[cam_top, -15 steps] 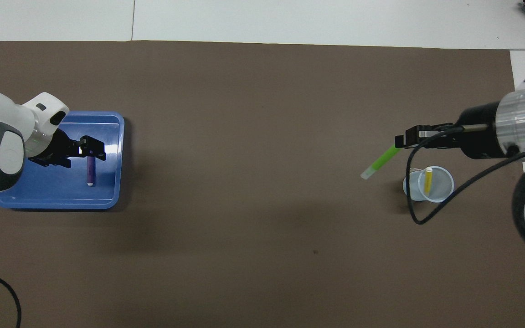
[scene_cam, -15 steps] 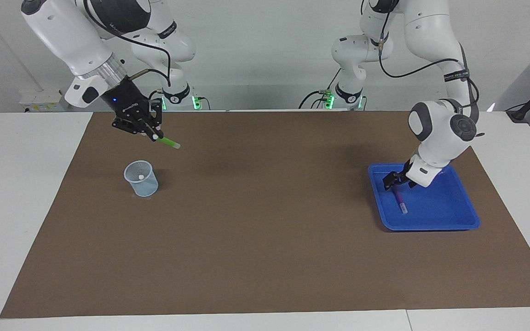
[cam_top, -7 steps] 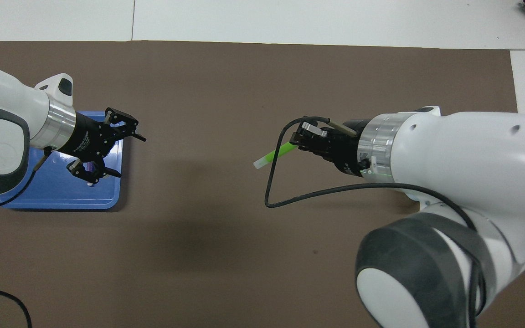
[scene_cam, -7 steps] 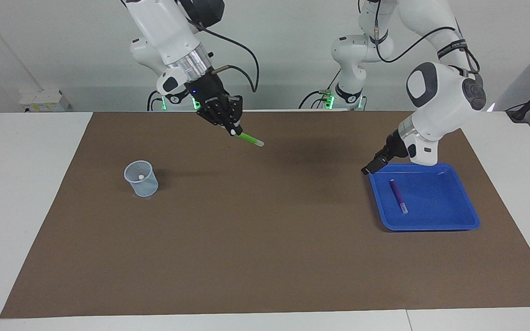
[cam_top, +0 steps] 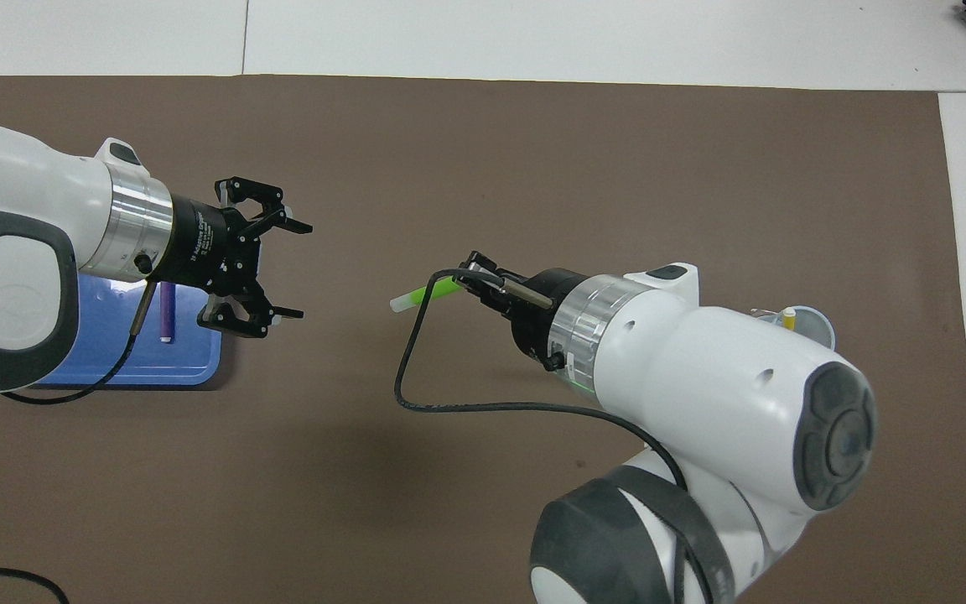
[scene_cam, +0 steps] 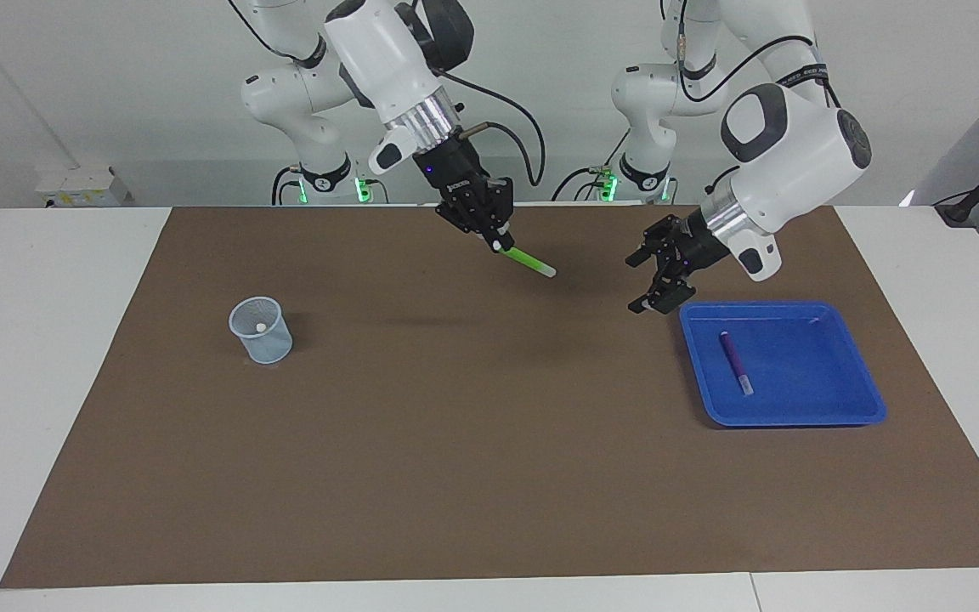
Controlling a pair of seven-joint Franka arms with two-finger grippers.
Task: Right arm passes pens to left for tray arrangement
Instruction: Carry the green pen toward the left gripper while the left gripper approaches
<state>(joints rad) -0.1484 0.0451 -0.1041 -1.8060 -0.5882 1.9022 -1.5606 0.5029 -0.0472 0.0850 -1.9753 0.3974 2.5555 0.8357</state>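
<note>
My right gripper (scene_cam: pixel 498 246) (cam_top: pixel 464 282) hangs over the middle of the brown mat, shut on one end of the green pen (scene_cam: pixel 529 262) (cam_top: pixel 426 294), whose pale tip points toward the left gripper. Open and holding nothing, my left gripper (scene_cam: pixel 644 280) (cam_top: pixel 298 270) is in the air beside the blue tray (scene_cam: pixel 855 406) (cam_top: pixel 189 373), facing the pen with a gap between them. The purple pen (scene_cam: pixel 735 361) (cam_top: pixel 167 312) lies flat in the tray. In the overhead view the yellow pen (cam_top: pixel 788 318) stands in a small cup, mostly hidden by the right arm.
A translucent pale-blue cup (scene_cam: pixel 261 330) (cam_top: pixel 818 320) stands on the mat toward the right arm's end. The brown mat (scene_cam: pixel 455 442) covers most of the white table. The right arm's black cable (cam_top: pixel 416 394) loops down below the gripper.
The right gripper carried the green pen from above the cup to the mat's middle. The left gripper rose out of the tray, left the purple pen there, and turned toward the green pen.
</note>
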